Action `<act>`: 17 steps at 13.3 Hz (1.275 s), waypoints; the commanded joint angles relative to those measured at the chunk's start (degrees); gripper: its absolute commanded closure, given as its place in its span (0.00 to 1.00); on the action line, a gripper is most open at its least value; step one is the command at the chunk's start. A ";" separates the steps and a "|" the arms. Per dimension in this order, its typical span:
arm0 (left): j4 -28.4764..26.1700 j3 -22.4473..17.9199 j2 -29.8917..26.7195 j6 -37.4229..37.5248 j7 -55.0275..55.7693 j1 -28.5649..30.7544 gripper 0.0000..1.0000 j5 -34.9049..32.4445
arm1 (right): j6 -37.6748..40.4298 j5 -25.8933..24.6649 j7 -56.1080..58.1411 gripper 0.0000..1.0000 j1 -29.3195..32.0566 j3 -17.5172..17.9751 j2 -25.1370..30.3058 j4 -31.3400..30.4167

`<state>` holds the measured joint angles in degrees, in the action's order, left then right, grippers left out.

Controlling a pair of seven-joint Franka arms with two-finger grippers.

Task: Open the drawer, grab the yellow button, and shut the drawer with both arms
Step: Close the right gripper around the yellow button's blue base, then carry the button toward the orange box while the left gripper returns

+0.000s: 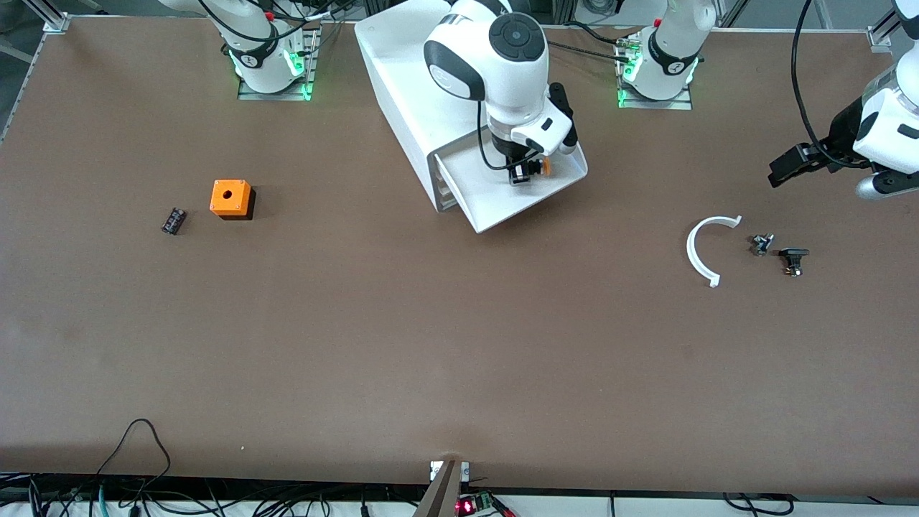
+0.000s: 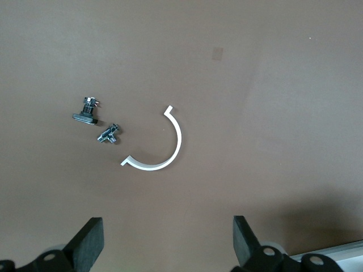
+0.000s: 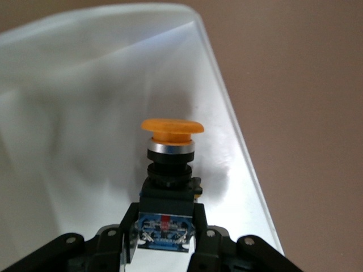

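The white cabinet [image 1: 409,86] stands near the arms' bases, and its uppermost drawer [image 1: 502,208] is pulled out. My right gripper [image 1: 524,172] is down in the open drawer and shut on the black-and-blue body of the button [image 1: 540,167]. In the right wrist view the fingers [image 3: 127,226] clamp the body and the orange cap [image 3: 172,129] points away over the white drawer floor [image 3: 85,113]. Whether the button rests on the floor I cannot tell. My left gripper [image 1: 786,169] hangs open and empty over the table at the left arm's end, also in its wrist view [image 2: 168,238].
A white curved strip [image 1: 700,251] and two small dark components [image 1: 793,258] lie under the left gripper, also in the left wrist view [image 2: 164,153]. An orange cube with a hole [image 1: 231,197] and a small black component [image 1: 173,220] lie toward the right arm's end.
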<state>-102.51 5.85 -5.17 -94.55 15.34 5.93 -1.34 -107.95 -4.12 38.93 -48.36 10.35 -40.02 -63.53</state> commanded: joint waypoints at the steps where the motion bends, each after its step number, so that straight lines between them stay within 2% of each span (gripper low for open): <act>1: 0.38 -0.05 -0.02 0.25 0.22 -0.13 0.00 -0.76 | 0.46 -1.07 -7.09 0.83 0.37 -1.55 2.83 1.22; 3: 0.47 -0.05 0.07 -0.01 0.22 -0.22 0.00 -0.76 | 0.38 -0.46 -9.39 0.82 1.94 -4.97 4.77 1.22; 7: 0.38 2.05 0.86 -2.12 1.01 -1.01 0.00 -1.03 | 0.02 3.76 -11.32 0.82 8.35 -7.88 6.88 -0.26; 8: 0.12 3.45 1.47 -3.00 2.58 -1.01 0.00 -0.94 | -0.24 4.03 -12.63 0.82 10.98 -7.97 7.76 -2.36; 10: -1.19 5.83 2.88 -5.98 10.38 -1.27 0.00 -0.85 | -1.29 8.84 -13.79 0.82 16.78 -8.15 10.13 -6.58; 11: -2.42 8.02 3.32 -7.65 13.81 -1.28 0.00 -0.85 | -1.29 9.47 -13.96 0.82 19.59 -8.32 11.53 -9.13; 14: -8.73 14.61 4.20 -16.94 27.86 -1.36 0.00 -1.11 | -0.94 8.86 -17.37 0.82 26.97 -8.50 16.36 -19.22; 17: -16.99 18.75 6.13 -29.59 40.17 -1.36 0.00 -1.55 | 0.28 7.12 -29.57 0.81 32.70 -9.46 18.66 -27.50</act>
<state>-114.21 23.03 0.66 -116.90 48.51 4.14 -1.35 -107.29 3.93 16.99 -18.42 0.83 -25.69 -82.71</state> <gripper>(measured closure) 0.000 0.590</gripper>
